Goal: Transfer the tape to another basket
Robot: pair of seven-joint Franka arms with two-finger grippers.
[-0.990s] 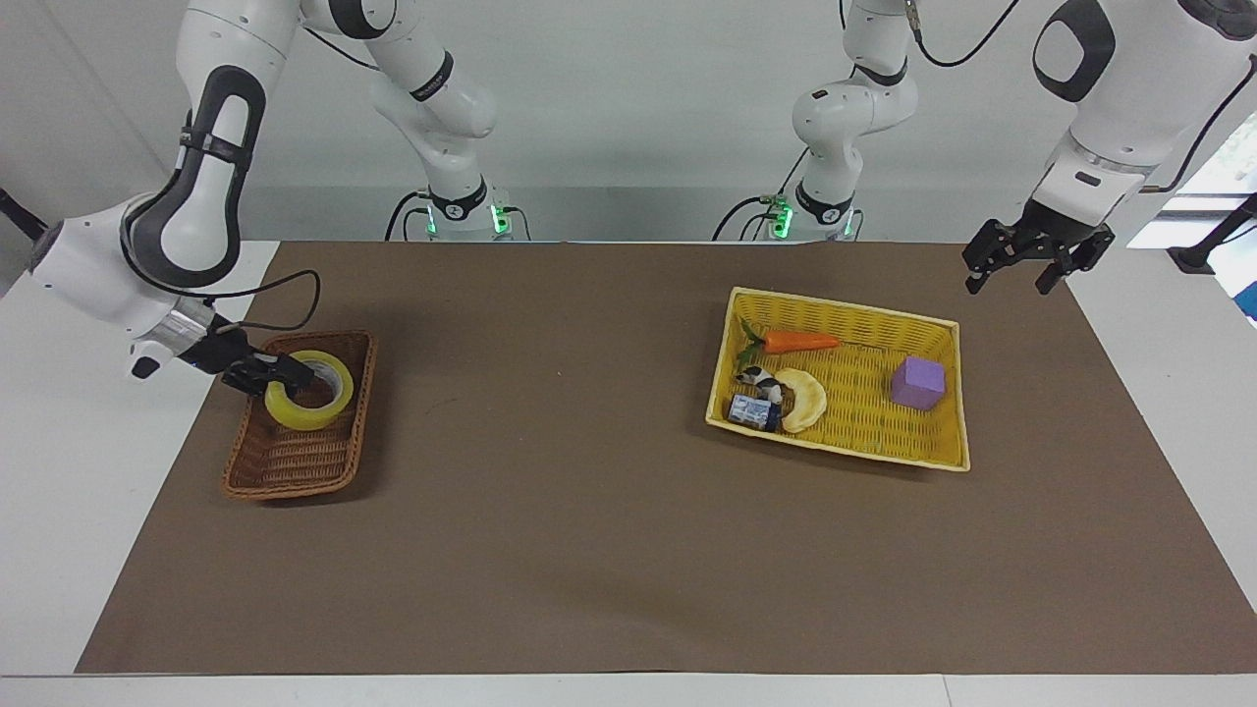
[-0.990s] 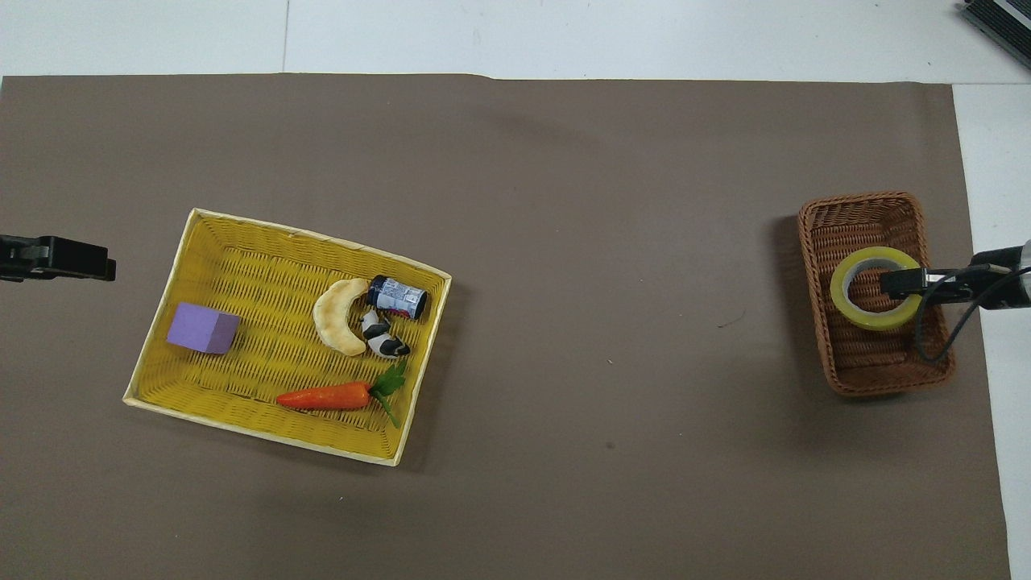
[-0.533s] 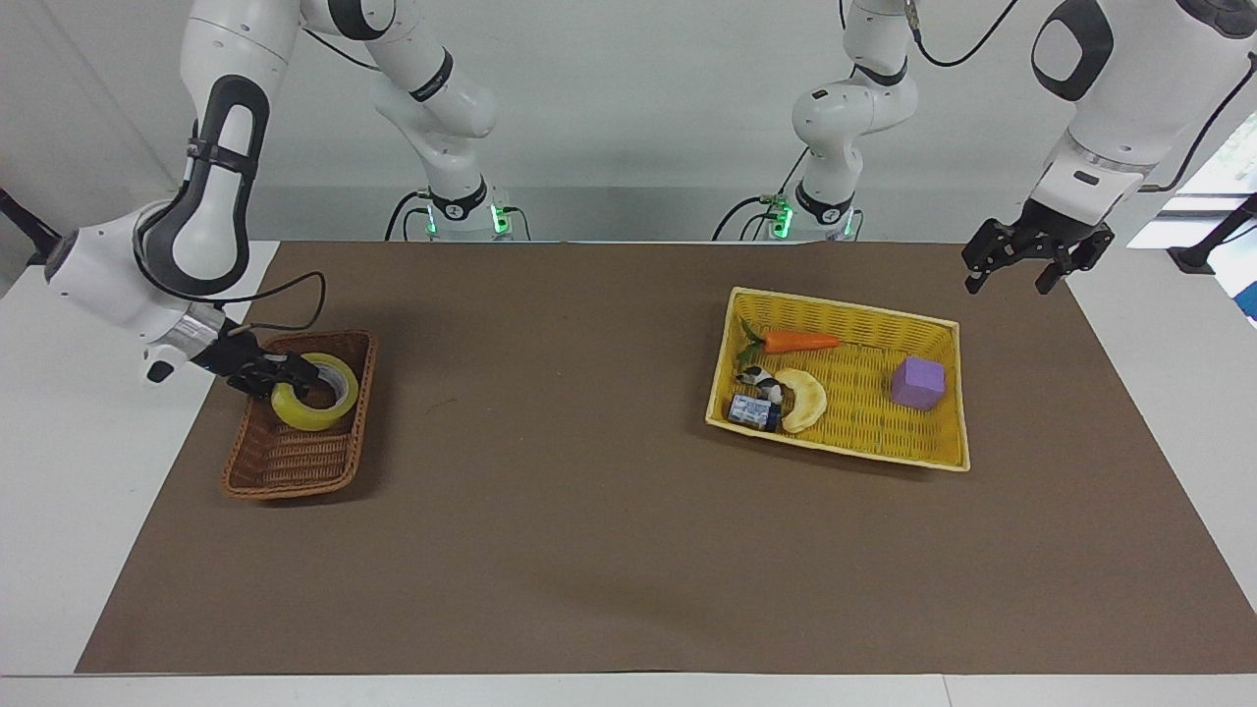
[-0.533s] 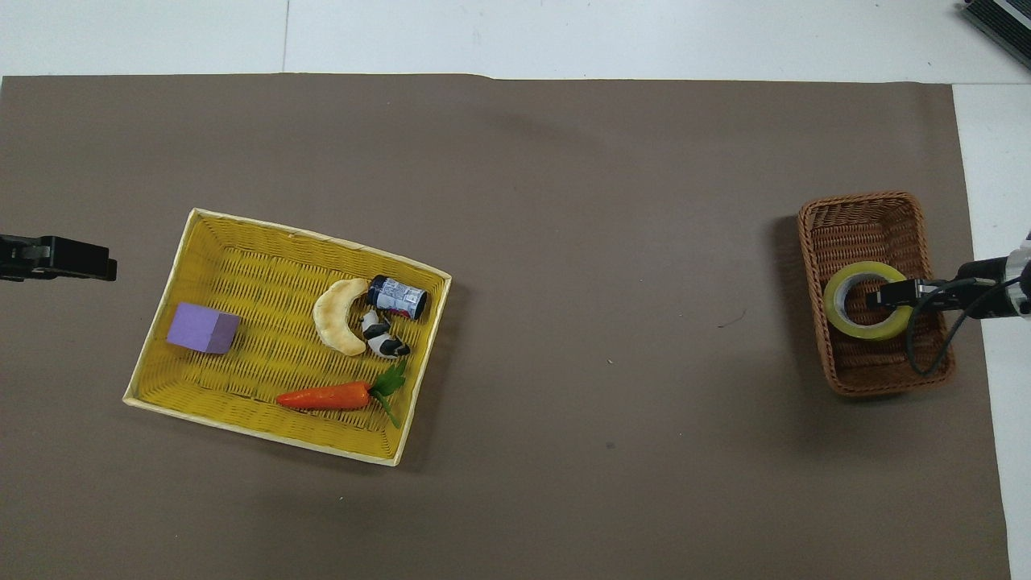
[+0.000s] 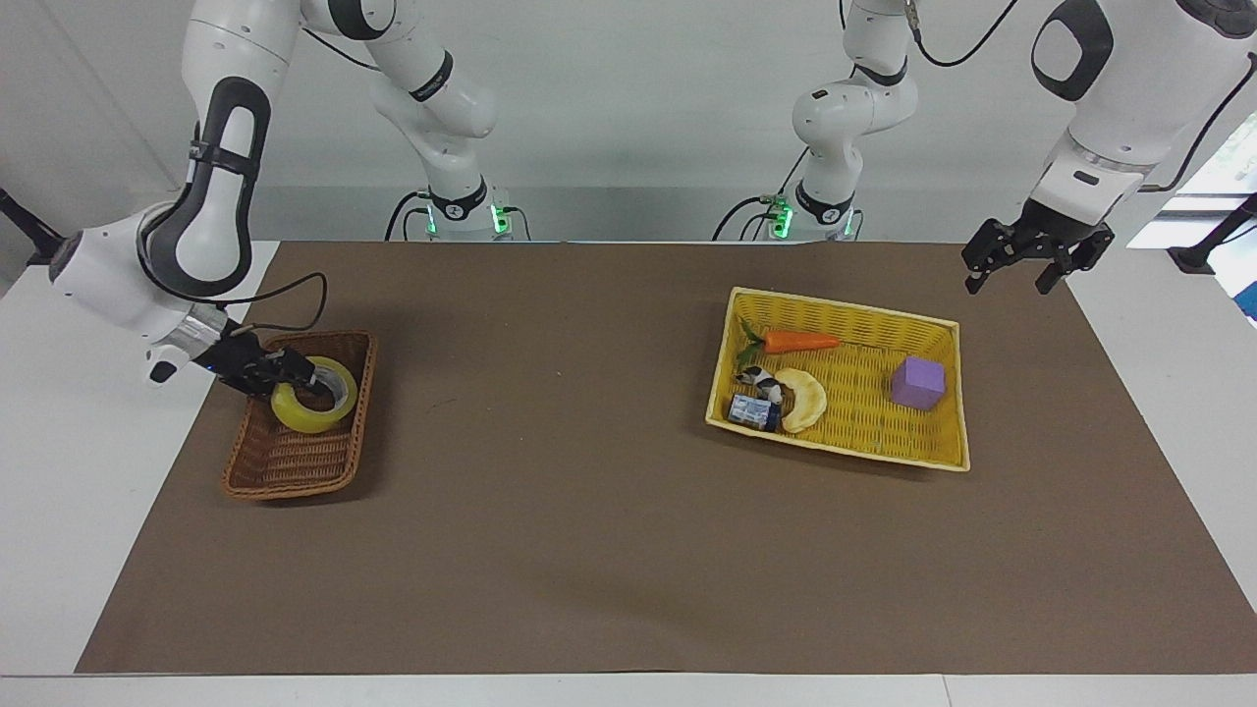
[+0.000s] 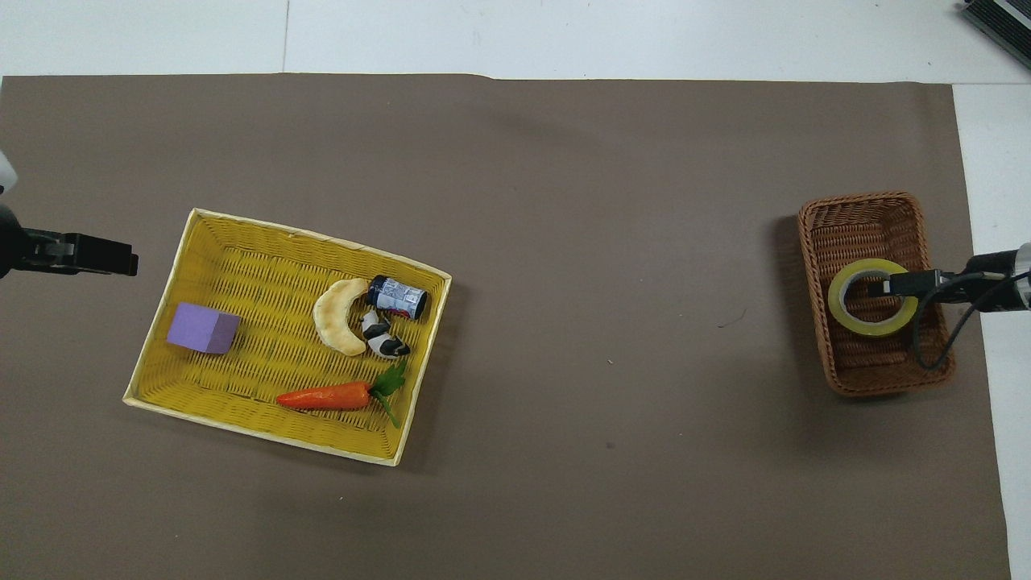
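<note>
Bench [image 5: 589, 511]: brown mat over a white top, two baskets well apart.
Yellow basket [image 5: 845, 306]: big, toward left arm's end of bench, sits slightly askew.
In yellow basket: carrot [image 5: 800, 342] along the wall nearer the robots; banana [image 5: 807, 401], cow toy [image 5: 758, 377] and small can [image 5: 751, 410] bunched at the end toward bench centre, cow and can touching the banana; purple block [image 5: 918, 383] alone at the other end.
Brown basket [image 5: 285, 462]: small wicker one, toward right arm's end of bench; only the tape in it.
Tape [image 5: 309, 420]: yellow roll, inside brown basket, approx. mid-length, hole facing up, roll looks a bit tilted.
In the way: nothing betw. the two baskets, bare mat only.
Right gripper [image 5: 295, 378]: low in the brown basket, comes in over the wall on the right arm's side, tip over the tape's rim and into its hole. Apart or together: can't tell. Gripping tape or just touching: can't tell.
Left gripper [image 5: 1008, 285]: raised, over the mat just beside the yellow basket at the left arm's end; jaws apart, holds nothing; arm waiting.
</note>
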